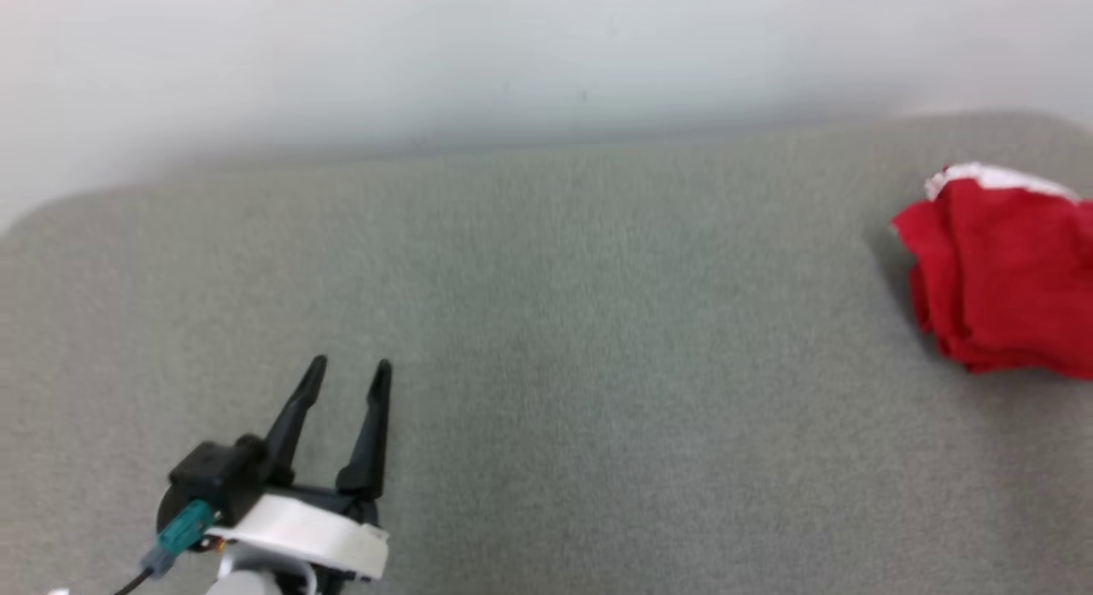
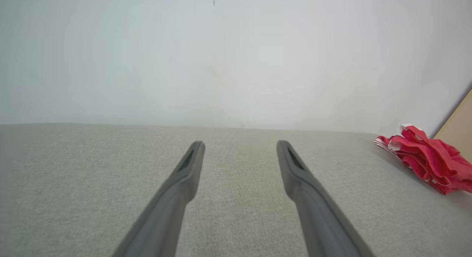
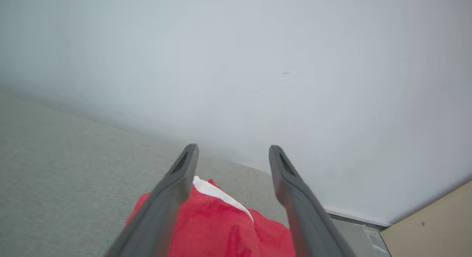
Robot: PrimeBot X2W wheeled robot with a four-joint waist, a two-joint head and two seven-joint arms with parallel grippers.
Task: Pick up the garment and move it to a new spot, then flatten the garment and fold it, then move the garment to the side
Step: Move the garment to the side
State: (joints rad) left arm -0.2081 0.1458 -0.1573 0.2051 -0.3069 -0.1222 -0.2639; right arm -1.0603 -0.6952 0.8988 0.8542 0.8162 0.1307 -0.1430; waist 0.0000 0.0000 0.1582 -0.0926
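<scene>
Nearest you, your left gripper [image 1: 350,364] is hovering over the grey fabric surface [image 1: 546,322], its fingers spread wide and released. Your right gripper [image 3: 233,148] is hanging just over the red garment [image 1: 999,279], its fingers likewise apart and not gripping it. The garment is lying bunched at the surface's right edge, white trim showing. Beyond, a pale wall [image 1: 546,57] is closing the scene, with a beige panel [image 3: 435,223] beside it.

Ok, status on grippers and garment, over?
Left gripper open, empty. Right gripper open over red garment, not gripping. Garment bundled at right side of grey surface. Nothing in the way.
</scene>
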